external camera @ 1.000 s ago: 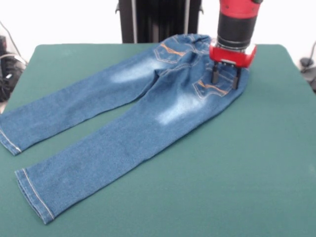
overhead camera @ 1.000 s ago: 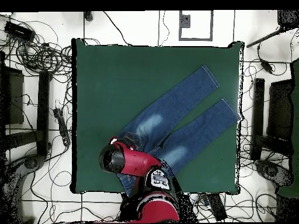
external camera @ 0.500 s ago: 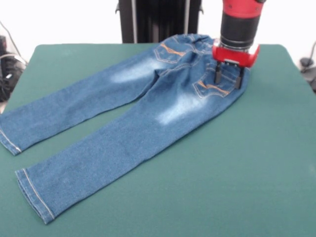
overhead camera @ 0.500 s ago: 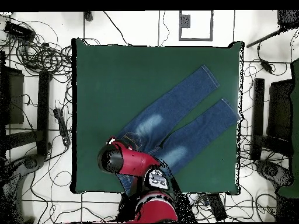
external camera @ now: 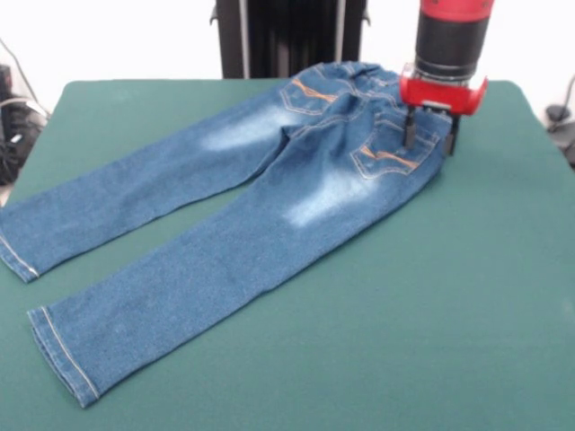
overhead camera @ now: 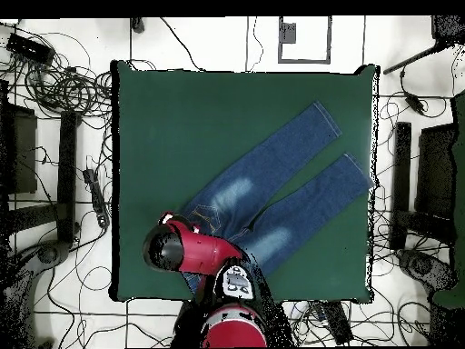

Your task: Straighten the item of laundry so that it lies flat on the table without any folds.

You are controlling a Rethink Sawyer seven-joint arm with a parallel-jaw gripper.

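Observation:
The blue denim jeans point(external camera: 260, 202) lie spread on the dark green table point(external camera: 422, 305), back pockets up, waistband toward the robot and both legs stretched toward the near left. In the overhead view the jeans point(overhead camera: 272, 195) run diagonally from the lower left to the upper right. My gripper point(external camera: 432, 139) hangs open and empty just above the waistband's right corner, at the edge of the cloth. In the overhead view the arm's red head point(overhead camera: 168, 250) hides the gripper and that corner.
The robot's black pedestal point(external camera: 287, 36) stands behind the table's far edge. Cables and equipment point(overhead camera: 54, 82) lie on the floor around the table. Bare green cloth spreads over the table's near right half.
My gripper has moved to the right and slightly up, from above the right back pocket to the waistband's right corner. The jeans have not moved.

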